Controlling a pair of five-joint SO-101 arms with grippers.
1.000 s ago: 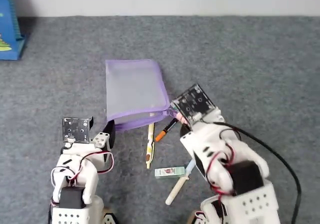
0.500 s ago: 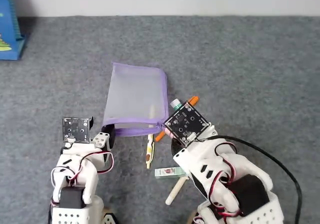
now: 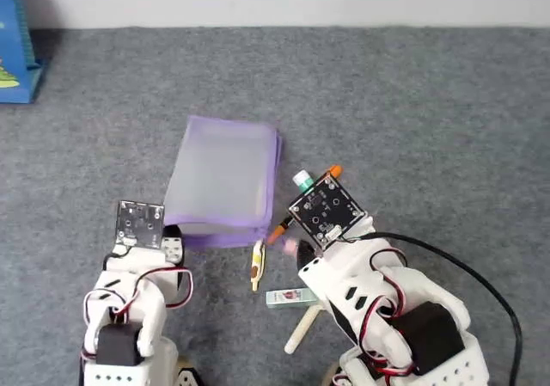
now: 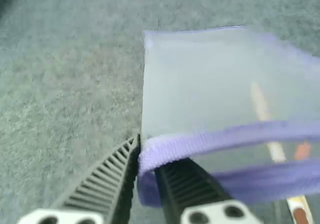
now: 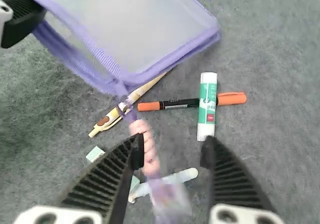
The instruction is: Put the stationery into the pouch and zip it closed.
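Evidently the purple pouch (image 3: 223, 180) is pinched at one corner, with all the stationery outside it.
The left gripper (image 4: 146, 156) is clamped on the pouch's near-left corner. The right gripper (image 5: 172, 140) hangs spread wide by the near-right corner, a pink zipper charm (image 5: 142, 134) dangling between its fingers. The orange marker (image 5: 175, 104), glue stick (image 5: 207, 107), yellow pen (image 5: 112, 116), green eraser (image 3: 292, 297) and pale pen (image 3: 305, 326) lie on the grey carpet (image 3: 430, 102), near and right of the pouch.
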